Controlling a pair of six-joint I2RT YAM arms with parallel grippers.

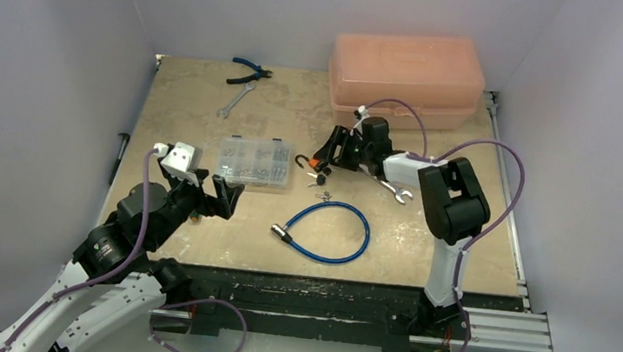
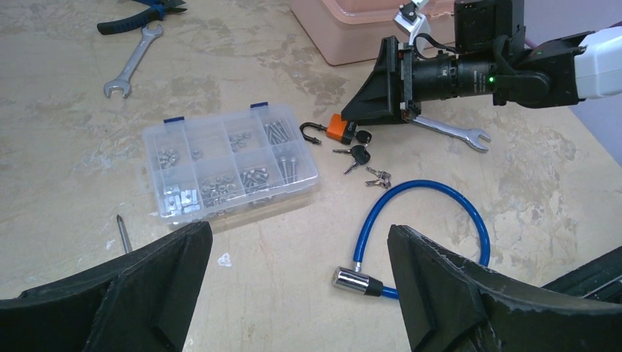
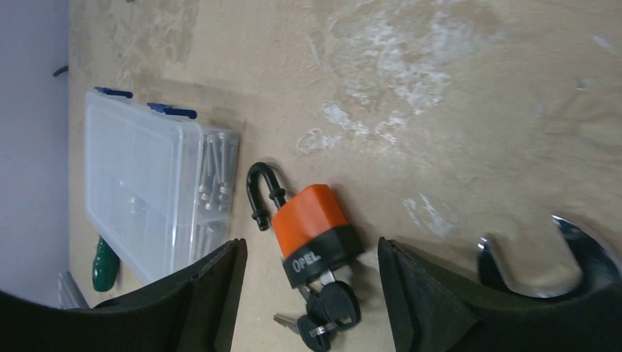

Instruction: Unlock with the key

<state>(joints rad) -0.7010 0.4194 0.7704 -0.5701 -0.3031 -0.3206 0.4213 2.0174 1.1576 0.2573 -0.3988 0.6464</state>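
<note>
Your right gripper [image 3: 309, 257] has its fingers apart on either side of the orange padlock [image 3: 312, 227] at mid-table, with a silver wrench [image 2: 455, 133] just beside it and a bare silver key bunch [image 2: 378, 176] and a blue cable lock [image 2: 357, 280] nearer the arms. The key [image 3: 337, 299], black-headed and bunched with a twin, sits in the keyhole of the padlock's black base, and one leg of the shackle is free. Your left gripper [image 2: 301, 293] is spread wide near the clear organiser [image 2: 227, 165] of screws and nuts, and the peach toolbox [image 1: 406, 77] at the back has its lid down.
</note>
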